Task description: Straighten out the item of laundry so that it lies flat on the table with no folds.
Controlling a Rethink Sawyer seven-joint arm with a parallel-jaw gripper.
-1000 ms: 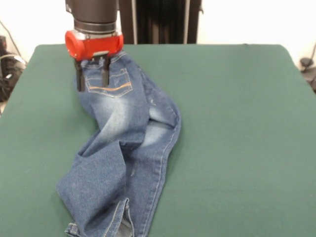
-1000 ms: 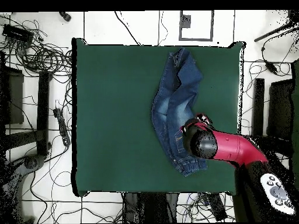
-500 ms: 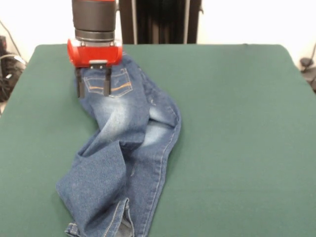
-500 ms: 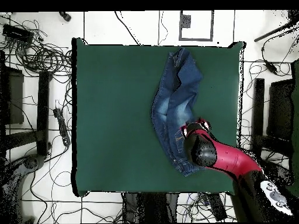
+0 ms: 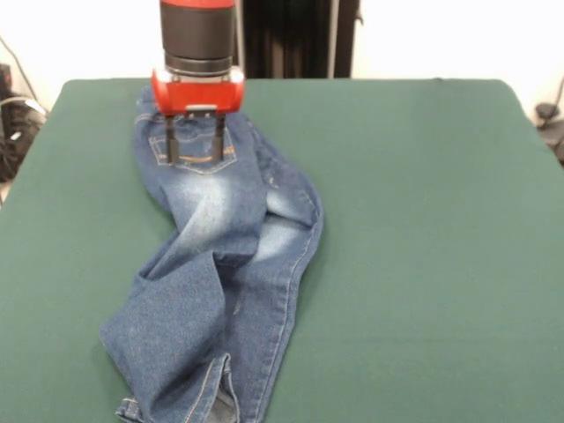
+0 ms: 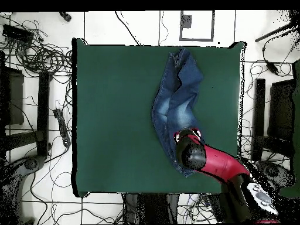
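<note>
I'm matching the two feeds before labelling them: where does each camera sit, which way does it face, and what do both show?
Front view: across the table, facing the robot; its gripper comes down from above, open over the jeans.
Overhead view: above the table, looking straight down; the red arm enters from the bottom.
Shared: jeans, table, gripper.

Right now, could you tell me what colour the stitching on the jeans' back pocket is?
Orange, on the back pocket of the jeans; the front view shows it best.
</note>
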